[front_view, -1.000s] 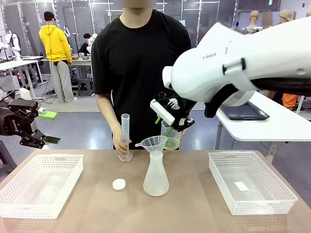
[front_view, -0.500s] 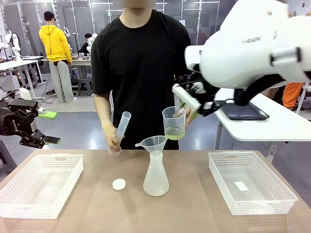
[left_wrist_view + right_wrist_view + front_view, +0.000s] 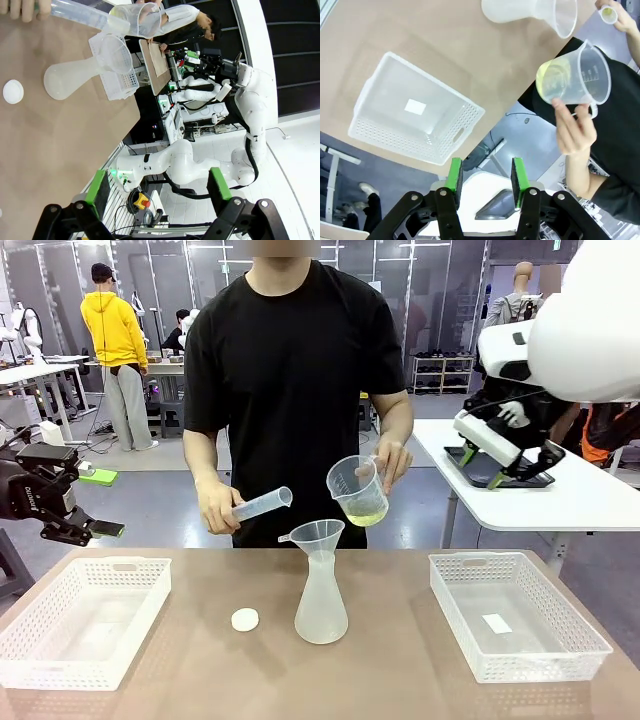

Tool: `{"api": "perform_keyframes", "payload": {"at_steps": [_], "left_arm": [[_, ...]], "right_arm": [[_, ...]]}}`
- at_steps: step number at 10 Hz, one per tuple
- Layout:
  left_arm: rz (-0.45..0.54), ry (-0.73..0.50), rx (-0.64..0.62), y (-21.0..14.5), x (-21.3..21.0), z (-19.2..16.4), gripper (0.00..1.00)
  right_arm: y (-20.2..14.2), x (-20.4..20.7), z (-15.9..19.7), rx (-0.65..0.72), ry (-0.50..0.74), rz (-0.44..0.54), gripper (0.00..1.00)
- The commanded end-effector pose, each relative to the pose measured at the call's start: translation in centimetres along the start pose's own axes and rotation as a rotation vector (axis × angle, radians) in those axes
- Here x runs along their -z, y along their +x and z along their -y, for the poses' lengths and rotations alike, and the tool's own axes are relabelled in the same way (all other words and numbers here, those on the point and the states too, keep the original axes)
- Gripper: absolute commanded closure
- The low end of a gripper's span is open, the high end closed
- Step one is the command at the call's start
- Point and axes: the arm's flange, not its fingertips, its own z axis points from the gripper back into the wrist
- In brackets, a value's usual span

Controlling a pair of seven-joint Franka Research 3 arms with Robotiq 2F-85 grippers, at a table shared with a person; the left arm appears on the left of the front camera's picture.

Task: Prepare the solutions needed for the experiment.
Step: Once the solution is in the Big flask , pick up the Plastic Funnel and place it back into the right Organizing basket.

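My left jaws hang at the far left, past the edge of the counter and higher than the white basket that sits at that end. Their green pads are wide apart and nothing is between them. My right jaws are up high on the right, over another white table, well away from the person. The pads there are apart too, and they hold nothing.

The yellow-green solution is a little pool at the bottom of a clear beaker. The person holds the beaker in one hand and tips it, with its lip just above a funnel. I cannot tell if any of it is running out. The funnel sits in the neck of a frosted flask, which stands in the middle of the counter.

The person's other hand holds a long measuring tube almost flat, with its open end pointing toward the beaker. A small round white cap lies on the counter just left of the flask. A second white basket sits at the right end of the counter.
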Motion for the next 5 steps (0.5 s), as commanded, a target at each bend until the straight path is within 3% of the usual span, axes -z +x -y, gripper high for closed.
{"api": "perform_keyframes", "payload": {"at_steps": [1,5], "left_arm": [[0.001,-0.018,0.005,0.08,-0.01,0.26,0.00],[0.001,-0.018,0.005,0.08,-0.01,0.26,0.00]], "right_arm": [[0.05,-0.26,-0.64,-0.003,-0.004,-0.001,0.49],[0.00,0.00,0.00,0.000,0.000,0.000,0.49]]}}
